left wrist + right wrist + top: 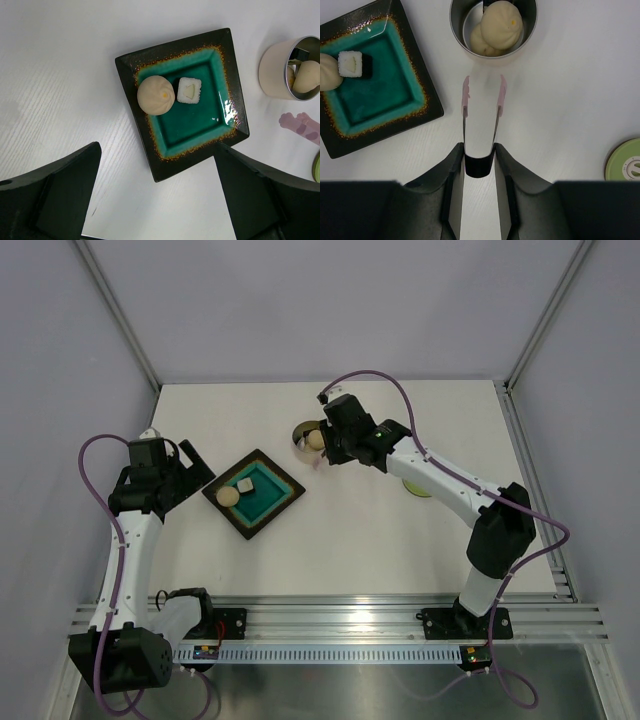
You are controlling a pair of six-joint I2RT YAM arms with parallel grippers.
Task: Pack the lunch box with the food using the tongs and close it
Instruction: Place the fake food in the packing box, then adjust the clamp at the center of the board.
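Note:
The steel lunch box [456, 30] stands open with two dough balls [502, 24] of food in it. My right gripper [479, 150] is shut on the pink tongs [465, 107]. Their tips are spread and empty, just short of the tin's near side. From above, this gripper [335, 445] sits right beside the lunch box [299, 433]. One more dough ball [156, 94] and a pale cube [189, 90] lie on the teal tray. My left gripper [156, 150] stands open and empty at the tray's near corner, and from above it [195, 470] is left of the tray.
The dark square tray [272, 508] with its teal inside sits left of the lunch box. The light-green lid [625, 160] lies flat on the table to the right, partly under my right arm in the top view [415, 487]. Metal rails border the table's near and right edges.

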